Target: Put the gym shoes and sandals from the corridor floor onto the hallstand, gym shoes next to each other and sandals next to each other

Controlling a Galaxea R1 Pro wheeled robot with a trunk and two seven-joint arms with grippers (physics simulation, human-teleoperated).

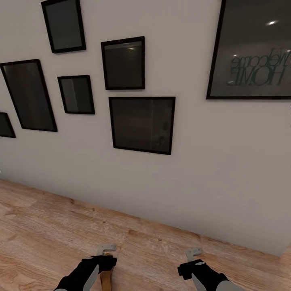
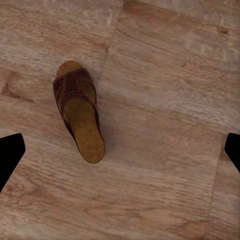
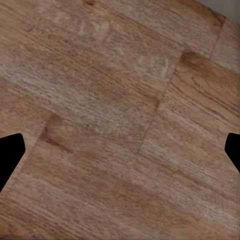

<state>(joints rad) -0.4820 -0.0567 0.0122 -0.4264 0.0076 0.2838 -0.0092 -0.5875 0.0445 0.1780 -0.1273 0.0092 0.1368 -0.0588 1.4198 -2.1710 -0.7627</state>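
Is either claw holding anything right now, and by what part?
Nothing is held. Both the left claw and the right claw are open; the flat brown leather sandal lies loose on the wood-grain plank floor.

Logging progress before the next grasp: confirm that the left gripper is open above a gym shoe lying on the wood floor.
Not a gym shoe. The left wrist view shows a brown sandal lying on the wood floor below the open left gripper. The rest stands.

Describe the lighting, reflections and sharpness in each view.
Head view: even light, dark glass of the picture frames reflecting ceiling lights, the large frame showing mirrored lettering. Left wrist view: the sandal casts a soft narrow shadow on the floor; slightly soft. Right wrist view: blurred wood grain, no shadows.
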